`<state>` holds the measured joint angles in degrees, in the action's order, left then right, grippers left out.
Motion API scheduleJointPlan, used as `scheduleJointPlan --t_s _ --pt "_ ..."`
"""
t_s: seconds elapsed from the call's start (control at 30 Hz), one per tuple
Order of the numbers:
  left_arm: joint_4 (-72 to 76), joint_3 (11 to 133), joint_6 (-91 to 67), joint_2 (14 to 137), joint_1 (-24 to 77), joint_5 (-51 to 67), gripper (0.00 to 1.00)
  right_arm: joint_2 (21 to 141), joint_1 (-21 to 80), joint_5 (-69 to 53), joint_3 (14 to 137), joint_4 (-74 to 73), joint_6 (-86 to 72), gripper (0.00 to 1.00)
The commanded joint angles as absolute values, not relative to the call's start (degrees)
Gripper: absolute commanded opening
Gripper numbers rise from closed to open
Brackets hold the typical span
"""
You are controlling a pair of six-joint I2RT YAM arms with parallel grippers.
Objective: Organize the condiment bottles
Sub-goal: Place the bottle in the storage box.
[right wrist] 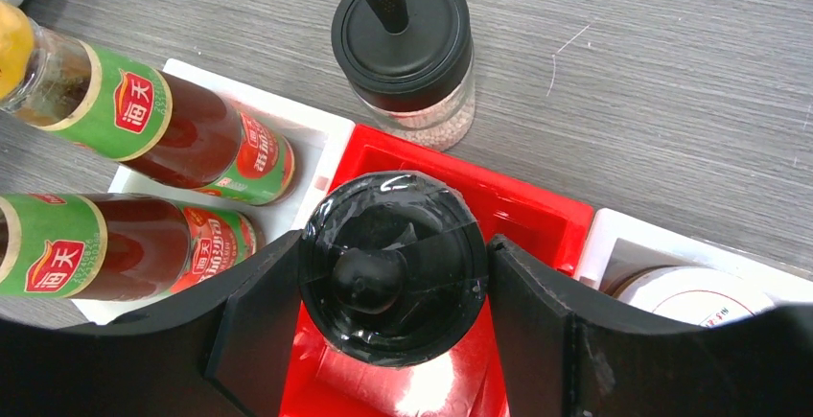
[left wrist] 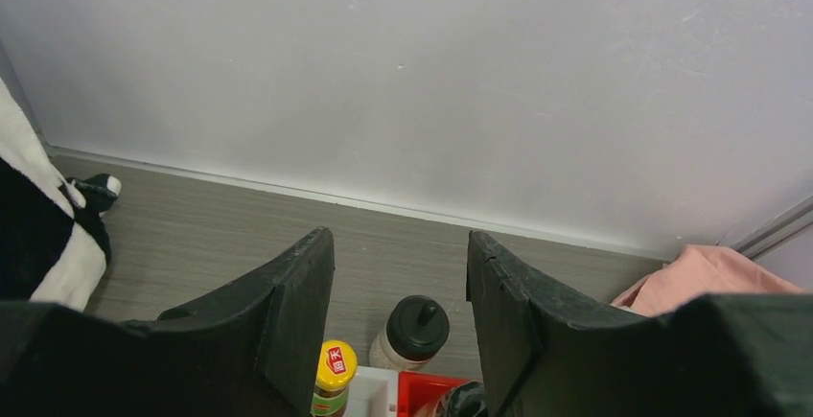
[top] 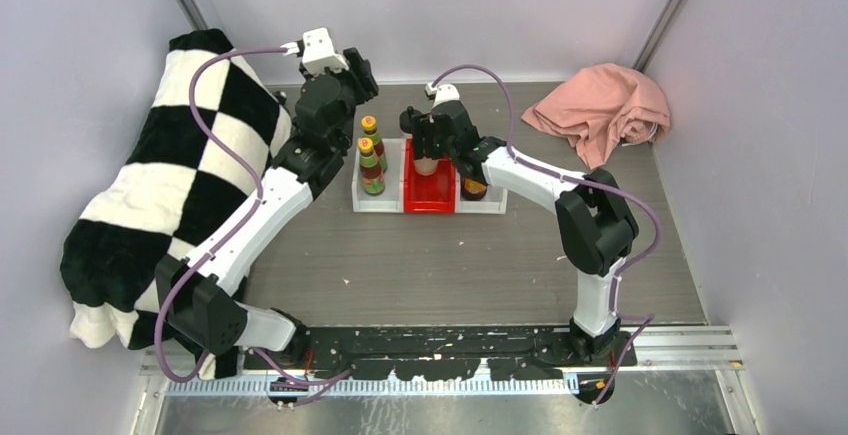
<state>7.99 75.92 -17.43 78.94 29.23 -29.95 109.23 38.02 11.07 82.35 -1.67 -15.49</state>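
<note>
Condiment bottles [top: 372, 167]: one shaker [right wrist: 388, 264] is held.
It is gripped by the right gripper [right wrist: 391, 316] over the red bin [right wrist: 522, 208]. Two sauce bottles [right wrist: 163, 125] are stood in the white bin [right wrist: 319, 132] beside it. The other shaker [right wrist: 403, 38] is set just behind. The left gripper [left wrist: 401, 249] is half open and empty.

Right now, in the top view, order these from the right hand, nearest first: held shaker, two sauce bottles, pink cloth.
1. Held shaker, inside the right hand.
2. Sauce bottles, just to its left.
3. Pink cloth, far right corner.
</note>
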Motion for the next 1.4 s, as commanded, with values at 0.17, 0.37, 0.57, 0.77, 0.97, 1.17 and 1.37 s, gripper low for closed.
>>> scheduleJointPlan --t_s 0.17,0.37,0.57,0.77,0.97,1.17,1.37 --pt "16.04 73.38 -16.52 78.66 28.86 -29.85 0.54 109.52 37.71 9.94 82.28 6.94 -15.86 0.01" --pt "17.02 72.8 -16.57 78.62 28.83 -29.27 0.53 110.46 37.73 9.86 81.21 8.36 -15.58 0.01" --pt "17.71 71.88 -16.5 78.15 28.75 -29.35 0.53 111.07 37.75 9.82 80.53 9.63 -15.29 0.01" --pt "18.62 70.94 -16.66 77.7 28.57 -29.37 0.53 111.98 37.81 9.9 80.45 10.37 -15.09 0.01" --pt "18.81 70.67 -16.92 77.46 28.56 -29.35 0.53 112.15 37.81 10.44 80.24 10.77 -14.76 0.16" --pt "18.81 70.67 -17.05 77.14 28.48 -29.36 0.53 111.81 38.02 10.98 80.41 9.87 -14.27 0.56" --pt "18.81 70.63 -17.36 77.06 28.48 -29.28 0.53 111.44 38.21 11.34 81.64 7.83 -13.47 0.75"
